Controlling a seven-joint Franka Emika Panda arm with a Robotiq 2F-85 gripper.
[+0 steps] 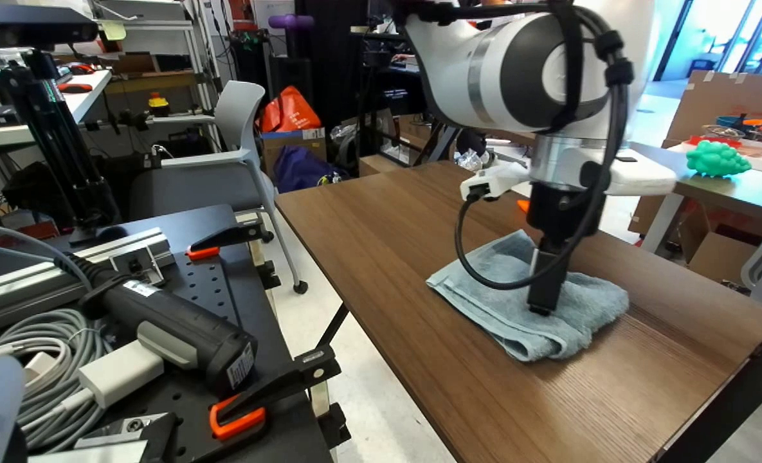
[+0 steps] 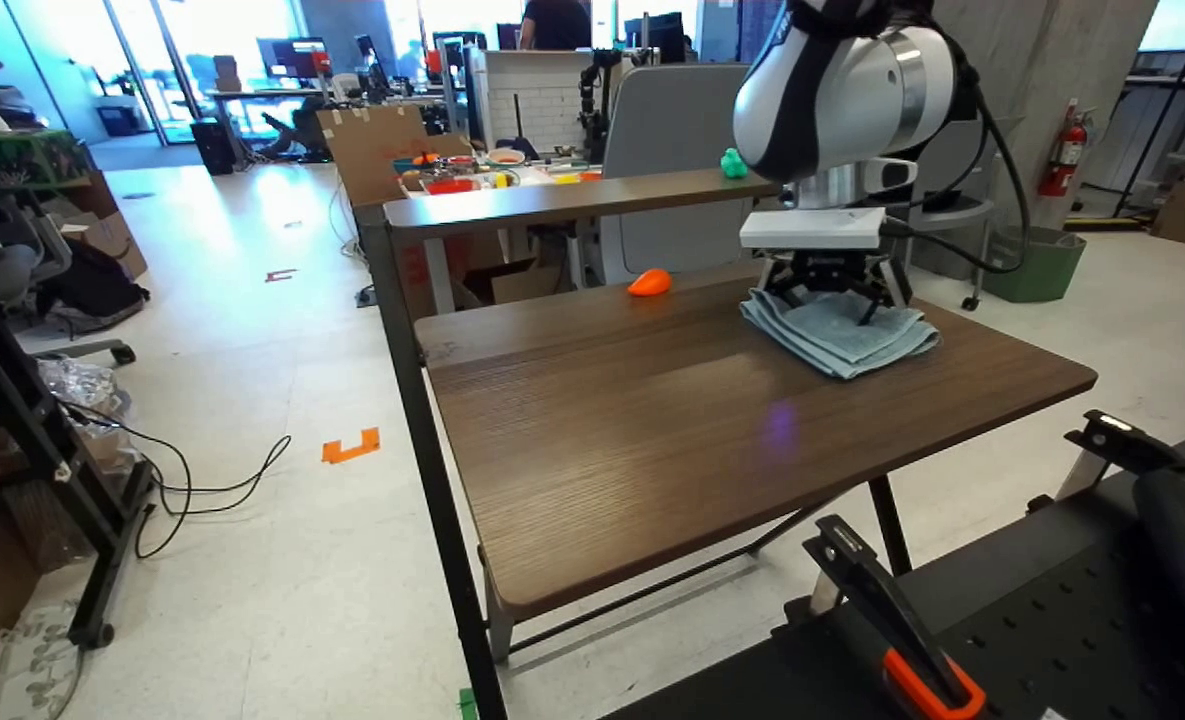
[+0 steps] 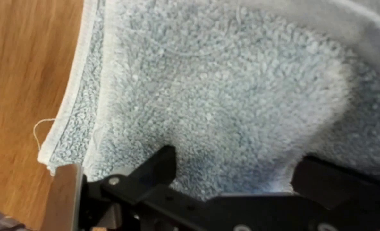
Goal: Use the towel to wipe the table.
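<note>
A light blue-grey folded towel (image 1: pixel 596 305) lies on the brown wooden table (image 1: pixel 381 238). It also shows in an exterior view (image 2: pixel 842 345) near the table's far right part, and it fills most of the wrist view (image 3: pixel 209 93). My gripper (image 1: pixel 543 305) points down onto the towel, with its fingertips at the cloth. In the wrist view the two black fingers stand well apart, and the gripper (image 3: pixel 234 166) has towel cloth showing between them. The cloth rises a little beside the right finger. The fingertips' lower ends are partly hidden by the cloth.
An orange object (image 2: pixel 650 283) lies on the table near its back edge. A black post (image 2: pixel 407 400) stands at a table end. A black bench with clamps (image 1: pixel 278 386) and a handheld device (image 1: pixel 181 325) stands alongside, across a gap. A grey chair (image 1: pixel 194 180) is close by.
</note>
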